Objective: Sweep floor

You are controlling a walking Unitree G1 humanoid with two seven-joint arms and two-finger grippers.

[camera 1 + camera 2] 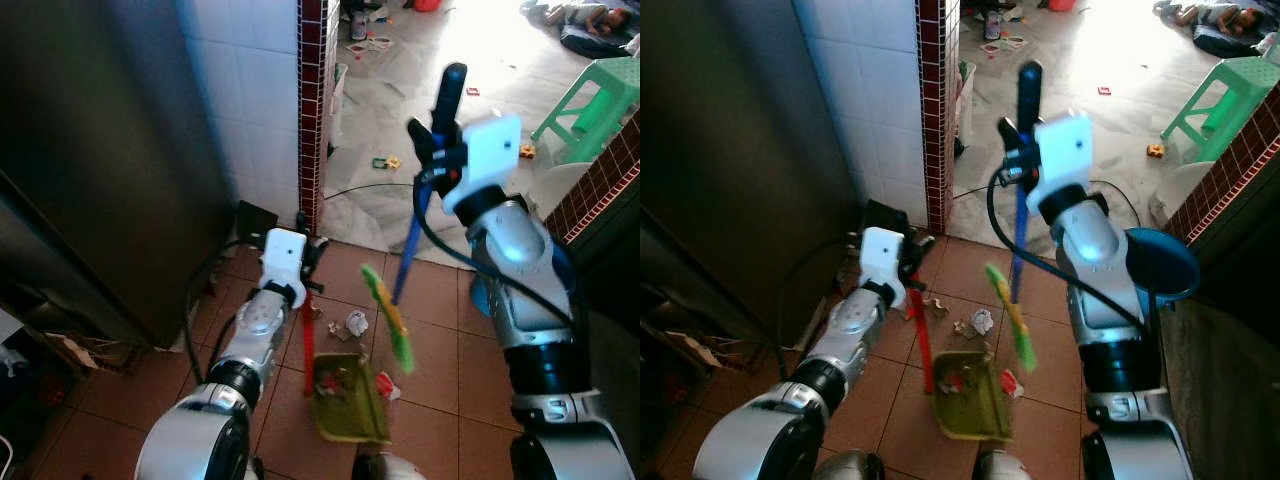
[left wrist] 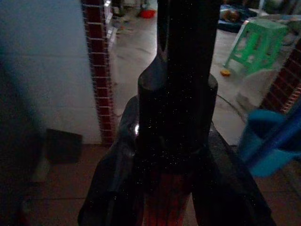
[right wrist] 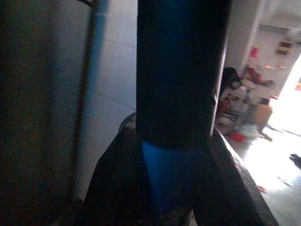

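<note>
Terracotta tile floor (image 1: 440, 300) at a doorway, white-tiled wall with a dark red brick edge to my left, a pale, sunlit floor beyond it.

Left gripper (image 1: 312, 262): fingers clamped around the red handle (image 1: 308, 345) near its top; the left wrist view shows the shaft pinched between both pads. That handle runs down to the olive dustpan (image 1: 349, 400), which sits flat on the tiles just ahead of me.

Right gripper (image 1: 432, 160): fingers wrapped on the broom's blue shaft (image 1: 410, 245) just under its black end cap. The broom head (image 1: 388, 318), green and yellow, hangs tilted above the pan's far edge; I can't tell whether it touches the floor.

Progress, my read: partway. The pan holds some scraps already. A crumpled white bit (image 1: 357, 322) lies on the tiles just beyond the pan, small crumbs near it, and a red-and-white scrap (image 1: 387, 386) lies against the pan's right side. Farther out on the pale floor there are scattered small items (image 1: 386, 162), well apart from the pan.

A green stool (image 1: 590, 100) and a blue bucket (image 1: 1160, 262) are to my right.
</note>
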